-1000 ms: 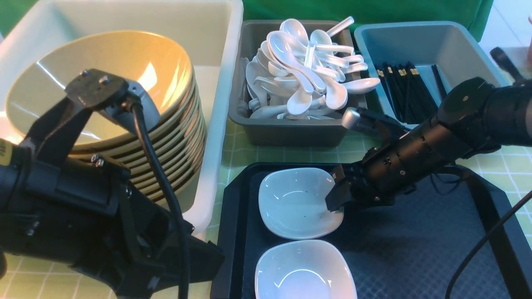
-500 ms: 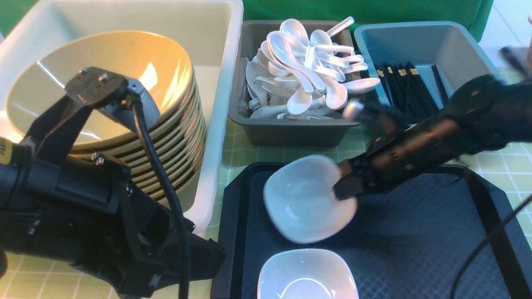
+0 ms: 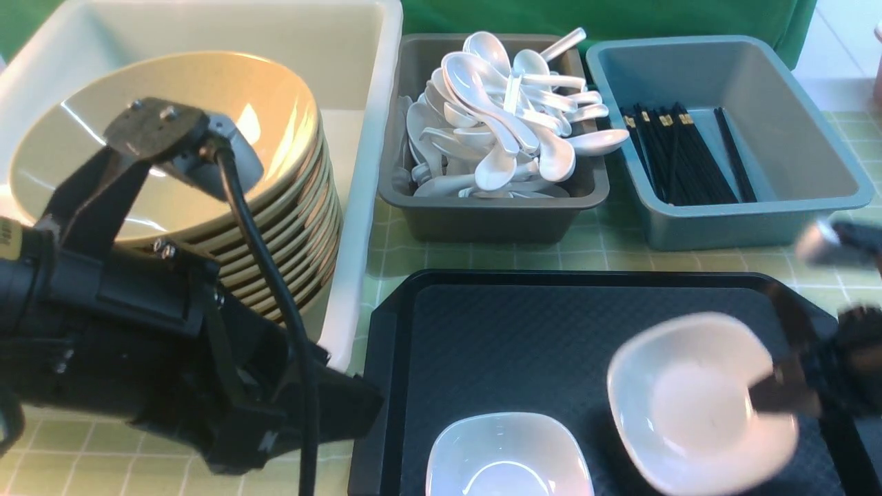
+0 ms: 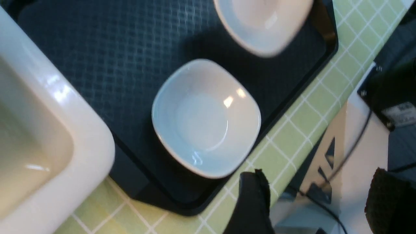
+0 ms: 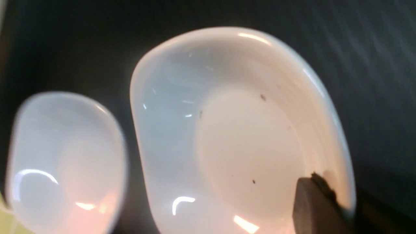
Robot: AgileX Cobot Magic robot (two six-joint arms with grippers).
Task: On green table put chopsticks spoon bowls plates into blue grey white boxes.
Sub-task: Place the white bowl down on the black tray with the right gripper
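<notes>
1. Nearest: left gripper (image 4: 318, 182) spread wide and empty, hanging to the left of the second white plate (image 3: 508, 455), which sits flat on the black tray (image 3: 524, 331).
2. right gripper (image 3: 775, 398) clamped on the rim of the white plate (image 3: 689, 399), tilted over the tray's right side. Likely mid-carry.
3. Far: bowls (image 3: 172, 138) stacked in white box (image 3: 365, 172), spoons (image 3: 503, 124) in grey box (image 3: 482, 220), chopsticks (image 3: 682, 158) in blue box (image 3: 792, 138).

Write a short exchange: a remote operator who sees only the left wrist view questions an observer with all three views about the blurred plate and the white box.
Operator: Is the blurred plate at my frame's edge being held?
Observer: Yes. The right end effector is shut on its rim.
Operator: What sits in the white box?
Observer: A tall stack of tan bowls.
</notes>
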